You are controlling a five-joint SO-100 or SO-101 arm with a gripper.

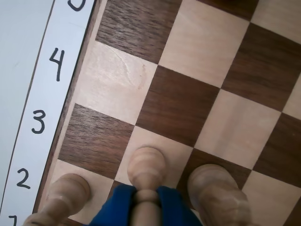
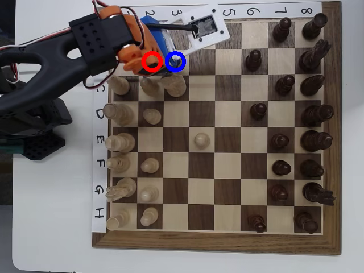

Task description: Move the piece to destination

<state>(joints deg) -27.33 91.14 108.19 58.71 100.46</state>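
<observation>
In the wrist view my blue gripper (image 1: 146, 201) is shut on the neck of the pale tan pawn (image 1: 146, 164), whose round base shows just ahead of the fingers. The light destination square (image 1: 175, 151) lies directly under the pawn. In the overhead view the gripper's fingers sit at the board's top left over the blue-ringed light square, and the pawn is hidden under it. The blue ring (image 2: 176, 61) marks the destination, one square to the right of the red ring. I cannot tell whether the pawn is lifted off the board.
Pale pieces stand close on both sides of the held pawn (image 1: 70, 188) (image 1: 217, 190). The chessboard (image 2: 227, 242) carries a row of light pieces (image 2: 175, 85) just below the gripper, a lone light pawn (image 2: 200, 140) and dark pieces (image 2: 280, 140) on the right. The number strip (image 1: 40, 122) runs along the board's edge.
</observation>
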